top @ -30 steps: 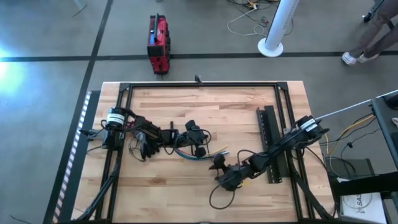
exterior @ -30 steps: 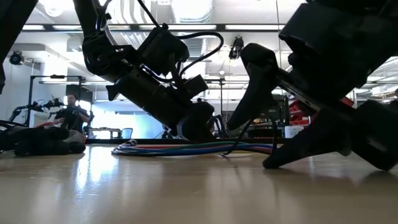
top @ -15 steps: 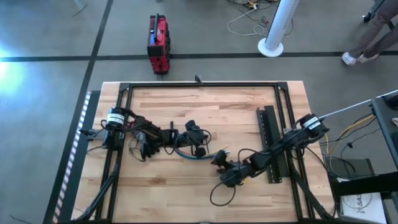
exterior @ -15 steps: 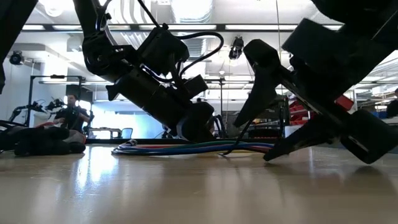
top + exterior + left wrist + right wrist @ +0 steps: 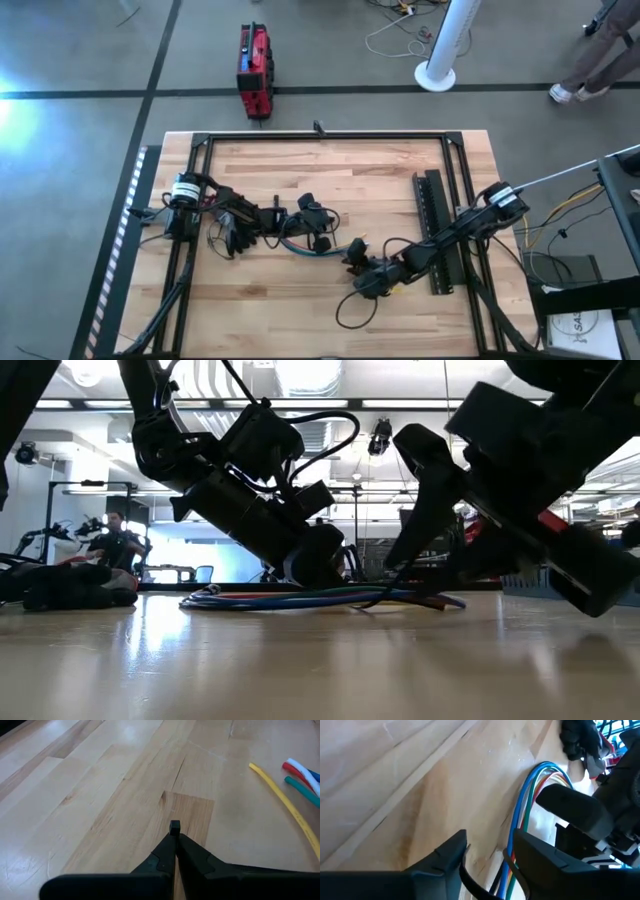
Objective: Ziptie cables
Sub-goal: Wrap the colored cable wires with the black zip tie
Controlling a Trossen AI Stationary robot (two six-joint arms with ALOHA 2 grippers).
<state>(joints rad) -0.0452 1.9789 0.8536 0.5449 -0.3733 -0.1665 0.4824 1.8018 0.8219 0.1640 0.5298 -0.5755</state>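
Note:
The cables (image 5: 300, 247) are a curved bundle of blue, green and yellow wires lying on the wooden table near its middle; they also show as a low band in the low view (image 5: 300, 598). Their loose coloured ends (image 5: 300, 775) lie ahead of my left gripper (image 5: 174, 832). That gripper (image 5: 323, 228) stands over bare wood, shut on a thin black piece that I take for the ziptie. My right gripper (image 5: 352, 258) is open just right of the bundle. The wires (image 5: 522, 815) run between its fingers close to one of them; whether they touch, I cannot tell. My left gripper pinches a small black stub (image 5: 174, 825) between the very ends of its two shut fingers. Only this stub shows past the tips; the fingers hide the rest. The fingers slant down toward the table, and the stub is just above the wood.
A long black perforated bar (image 5: 437, 230) lies at the right under my right arm. A black frame (image 5: 320, 137) runs round the tabletop. A loose black cord loop (image 5: 350, 312) lies near the front. Bare wood lies toward the far and near edges.
My right gripper has moved toward the table's far side, up to the cables, and its lower finger has come up off the tabletop. The left gripper and the bundle have kept still.

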